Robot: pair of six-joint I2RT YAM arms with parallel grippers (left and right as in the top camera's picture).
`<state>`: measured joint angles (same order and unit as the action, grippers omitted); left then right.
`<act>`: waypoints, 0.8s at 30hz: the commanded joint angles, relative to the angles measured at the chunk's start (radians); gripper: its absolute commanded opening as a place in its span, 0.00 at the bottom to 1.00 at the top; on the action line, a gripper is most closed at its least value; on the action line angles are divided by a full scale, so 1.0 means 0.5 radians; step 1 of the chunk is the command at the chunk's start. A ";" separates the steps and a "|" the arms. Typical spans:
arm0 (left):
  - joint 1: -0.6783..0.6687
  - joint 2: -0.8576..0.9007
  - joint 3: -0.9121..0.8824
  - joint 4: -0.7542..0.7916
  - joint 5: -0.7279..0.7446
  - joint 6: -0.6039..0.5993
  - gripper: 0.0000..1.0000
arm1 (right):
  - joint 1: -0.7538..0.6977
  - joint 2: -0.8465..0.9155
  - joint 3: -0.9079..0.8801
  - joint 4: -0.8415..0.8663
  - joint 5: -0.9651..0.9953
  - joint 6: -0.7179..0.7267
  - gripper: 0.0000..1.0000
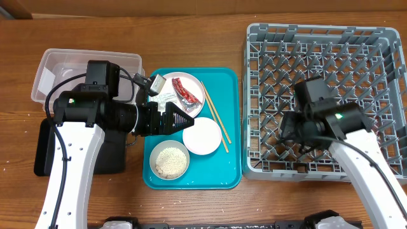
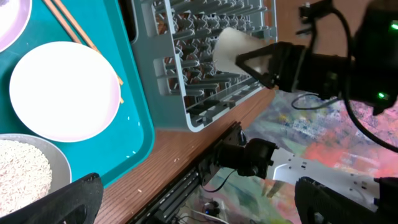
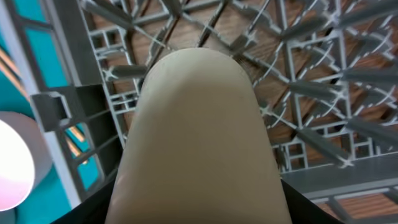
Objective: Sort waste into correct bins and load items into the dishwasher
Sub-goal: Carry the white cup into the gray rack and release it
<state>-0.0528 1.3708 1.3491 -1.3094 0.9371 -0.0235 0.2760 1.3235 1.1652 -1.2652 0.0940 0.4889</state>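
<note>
Grips the small white cup (image 2: 227, 43) in the closed right gripper (image 2: 249, 62) over the grey dish rack (image 1: 318, 30) at the worktop's right edge, holds the left gripper (image 1: 186, 119) wide open and empty above the teal tray (image 1: 219, 173), and probably risks a toppled cup if released onto a peg.

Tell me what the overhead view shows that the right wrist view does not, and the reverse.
Only overhead: the clear tub, the black tray, the red wrapper lying on the plate, and the rice bowl. Only right wrist: the small white cup, close up, filling most of the frame. Both: the grey dish rack, part of the teal tray and the empty white bowl.
</note>
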 commanded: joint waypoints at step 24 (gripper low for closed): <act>-0.958 0.425 -0.060 0.378 -2.074 -0.839 0.80 | -0.004 -0.253 0.522 0.223 -0.806 -0.141 0.96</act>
<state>-0.4992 1.4872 1.3315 -1.1381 0.0277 -0.3828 0.2752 1.2007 1.4090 -1.1458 -0.2256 0.4603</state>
